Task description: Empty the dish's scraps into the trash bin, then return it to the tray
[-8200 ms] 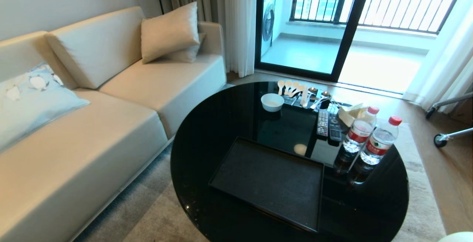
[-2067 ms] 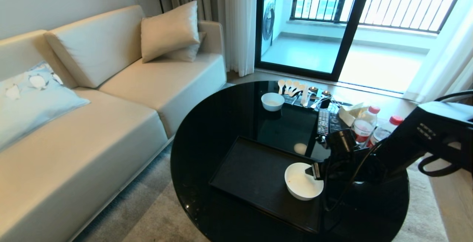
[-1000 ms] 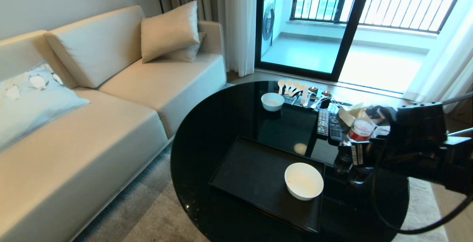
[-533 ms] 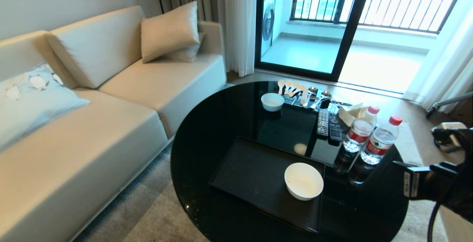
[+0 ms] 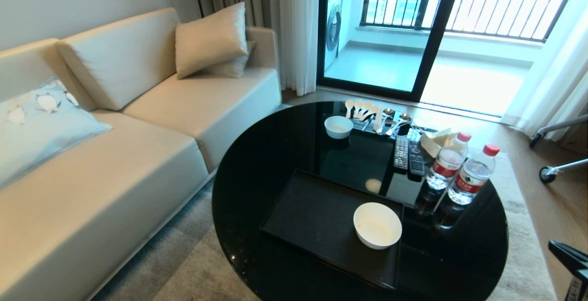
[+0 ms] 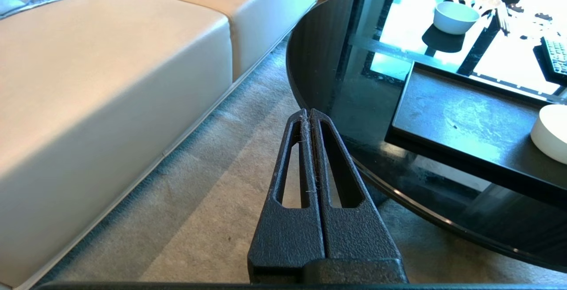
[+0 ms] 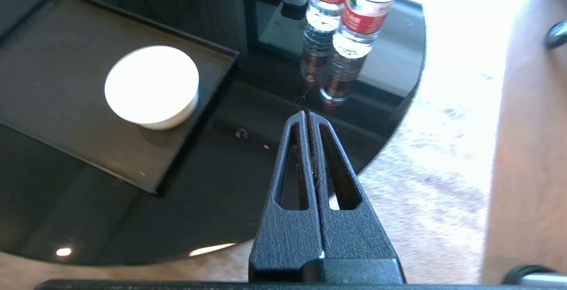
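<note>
The dish (image 5: 377, 225), a plain white bowl, stands upright on the black tray (image 5: 312, 213) near its right corner; its inside looks bare. No scraps show, and the trash bin is out of view. My right gripper (image 7: 307, 114) is shut on nothing, hovering outside the table's near right edge, well apart from the dish (image 7: 151, 84) and tray (image 7: 53, 73). Only a piece of the right arm (image 5: 572, 264) shows in the head view's lower right corner. My left gripper (image 6: 308, 112) is shut and parked low beside the table, left of the tray (image 6: 465, 117).
The round black glass table (image 5: 257, 177) also carries a smaller white bowl (image 5: 338, 127), wooden spoons (image 5: 363, 110), remotes (image 5: 409, 156) and two water bottles (image 5: 448, 163) close to the tray's right. A beige sofa (image 5: 138, 144) stands on the left, carpet around.
The right arm has pulled back from beside the bottles, down and to the right, almost out of the head view, and its gripper has shut. The dish stays on the tray.
</note>
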### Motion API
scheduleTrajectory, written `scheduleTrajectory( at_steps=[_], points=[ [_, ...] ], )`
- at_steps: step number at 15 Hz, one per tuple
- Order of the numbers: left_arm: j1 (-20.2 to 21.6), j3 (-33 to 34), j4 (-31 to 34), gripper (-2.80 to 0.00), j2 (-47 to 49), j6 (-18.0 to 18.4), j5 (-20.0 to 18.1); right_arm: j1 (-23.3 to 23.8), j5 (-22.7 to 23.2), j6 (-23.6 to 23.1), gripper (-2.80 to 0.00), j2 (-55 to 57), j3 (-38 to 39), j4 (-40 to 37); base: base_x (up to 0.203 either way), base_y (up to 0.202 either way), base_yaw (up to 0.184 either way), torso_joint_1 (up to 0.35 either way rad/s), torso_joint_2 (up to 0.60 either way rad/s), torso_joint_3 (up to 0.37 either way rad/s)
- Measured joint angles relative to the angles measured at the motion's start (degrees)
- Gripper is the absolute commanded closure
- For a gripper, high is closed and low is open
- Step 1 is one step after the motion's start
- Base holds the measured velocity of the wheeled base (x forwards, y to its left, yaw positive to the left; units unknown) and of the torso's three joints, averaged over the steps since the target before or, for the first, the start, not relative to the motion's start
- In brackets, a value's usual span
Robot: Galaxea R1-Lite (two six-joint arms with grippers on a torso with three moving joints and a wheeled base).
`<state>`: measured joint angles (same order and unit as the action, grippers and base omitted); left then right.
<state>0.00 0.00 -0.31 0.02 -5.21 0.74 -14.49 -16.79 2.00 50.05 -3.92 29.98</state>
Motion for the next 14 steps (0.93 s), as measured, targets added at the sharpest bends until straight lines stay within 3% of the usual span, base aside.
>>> scheduleTrajectory(
  at_steps=[2, 5, 10, 14],
  points=[
    [0.00, 0.00, 0.00, 0.00, 0.00, 0.01, 0.00, 0.00, -0.75, -3.24, 0.00, -4.29, 2.89, 0.51, 0.000, 0.000, 0.000, 0.000, 0.00, 0.000],
    [0.00, 0.00, -0.02, 0.00, 0.00, -0.02, 0.00, 1.24, -0.38, -2.79, 0.00, -9.17, 3.72, -2.74, 0.000, 0.000, 0.000, 0.000, 0.00, 0.000],
    [0.00, 0.00, 0.00, 0.00, 0.00, 0.01, 0.02, 5.61, 1.61, -2.97, 0.00, -20.02, 3.90, -16.08, 0.000, 0.000, 0.000, 0.000, 0.00, 0.000],
    [0.00, 0.00, -0.01, 0.00, 0.00, -0.02, 0.02, 10.42, 9.88, -3.97, 0.00, -29.76, 3.92, -21.07, 0.000, 0.000, 0.000, 0.000, 0.00, 0.000]
  ],
)
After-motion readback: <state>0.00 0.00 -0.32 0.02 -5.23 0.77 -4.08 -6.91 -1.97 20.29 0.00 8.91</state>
